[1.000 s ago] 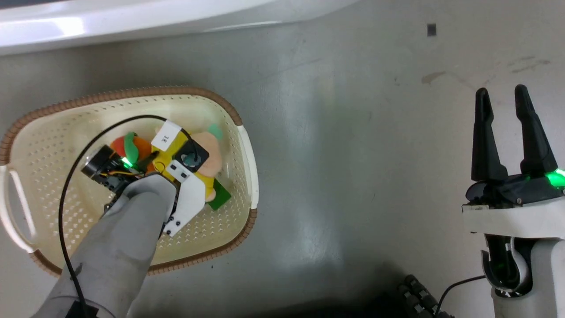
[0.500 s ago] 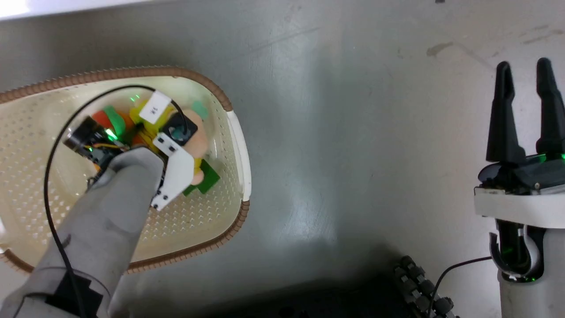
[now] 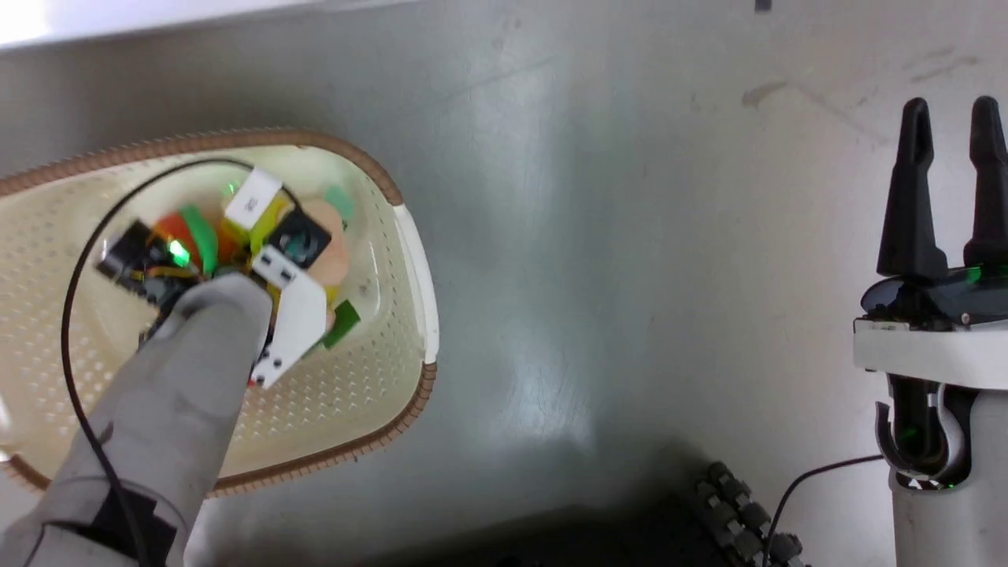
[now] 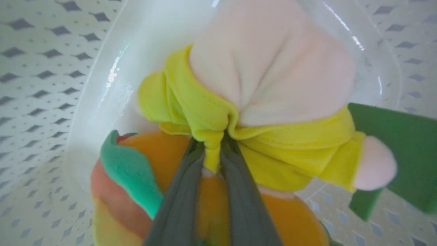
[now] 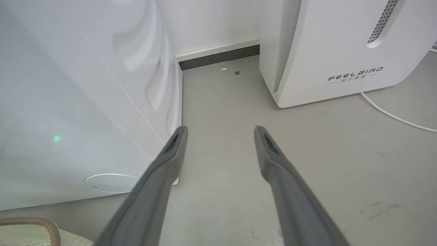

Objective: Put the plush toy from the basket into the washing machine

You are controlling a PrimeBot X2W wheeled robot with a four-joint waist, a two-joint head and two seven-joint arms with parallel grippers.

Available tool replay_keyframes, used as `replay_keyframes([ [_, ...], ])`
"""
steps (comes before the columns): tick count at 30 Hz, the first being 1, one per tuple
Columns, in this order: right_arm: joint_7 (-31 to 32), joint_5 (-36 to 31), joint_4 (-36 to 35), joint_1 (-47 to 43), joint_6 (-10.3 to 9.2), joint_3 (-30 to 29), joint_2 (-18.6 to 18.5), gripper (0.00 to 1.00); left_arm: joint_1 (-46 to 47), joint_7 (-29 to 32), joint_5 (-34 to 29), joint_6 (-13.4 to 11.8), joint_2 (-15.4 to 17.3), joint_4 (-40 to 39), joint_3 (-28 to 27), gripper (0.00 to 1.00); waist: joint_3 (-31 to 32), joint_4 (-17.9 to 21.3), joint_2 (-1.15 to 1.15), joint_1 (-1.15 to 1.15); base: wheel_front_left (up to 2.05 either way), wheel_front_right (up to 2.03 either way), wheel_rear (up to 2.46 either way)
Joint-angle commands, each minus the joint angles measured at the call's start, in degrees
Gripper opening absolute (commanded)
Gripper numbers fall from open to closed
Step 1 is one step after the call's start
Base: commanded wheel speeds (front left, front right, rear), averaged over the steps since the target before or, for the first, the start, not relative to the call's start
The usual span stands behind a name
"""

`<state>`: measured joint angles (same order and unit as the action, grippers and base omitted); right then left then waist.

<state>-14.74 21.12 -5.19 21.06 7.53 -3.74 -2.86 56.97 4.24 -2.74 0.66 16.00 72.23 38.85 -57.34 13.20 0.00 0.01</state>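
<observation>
The fingers [image 4: 181, 198] of the left gripper [image 4: 212, 147] are clenching the plush toy [image 4: 273, 68] by a fold of its yellow top, inside the basket [image 4: 41, 85]. In the head view the left forearm [image 3: 173, 394] is covering much of the toy, which is lying near the basket's right wall. The basket's left end is running off the frame, and bare floor [image 3: 598, 236] is lying open across to the right gripper [image 3: 949, 106], its fingers parted and empty. The right wrist view is showing a floor lane between the washing machine [image 5: 68, 102], a plain white panel here, and the FEELBIRD appliance [image 5: 341, 44].

The plush toy [image 3: 327, 250] lies in the basket [image 3: 370, 382] on the floor [image 3: 591, 236].
</observation>
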Motion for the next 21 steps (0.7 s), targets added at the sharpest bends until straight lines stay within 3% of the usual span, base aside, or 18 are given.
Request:
replay_keyframes([
  [1, -0.3, -0.7, 0.8, 0.2, -0.04, -0.3, 0.0, 1.00, -2.6, 0.1, 0.8, -0.3, 1.4, 1.7, -0.2, 0.00, 2.6, -0.7, 0.00, -0.01, 0.00, 0.00, 0.00],
  [16, -0.3, -4.4, 5.6, -5.3, -0.04, -1.1, 0.0, 1.00, -13.6, -6.9, 6.5, 0.2, -4.9, 1.7, -1.8, 0.00, 19.1, -3.9, 0.00, -0.01, 0.00, 0.00, 0.00],
  [21, -0.3, -6.2, 5.7, -7.7, -0.04, -1.5, 0.0, 1.00, -15.7, -10.3, 8.6, 1.7, -7.1, 1.7, -2.5, 0.00, 25.0, -6.1, 0.00, -0.01, 0.00, 0.00, 0.00],
])
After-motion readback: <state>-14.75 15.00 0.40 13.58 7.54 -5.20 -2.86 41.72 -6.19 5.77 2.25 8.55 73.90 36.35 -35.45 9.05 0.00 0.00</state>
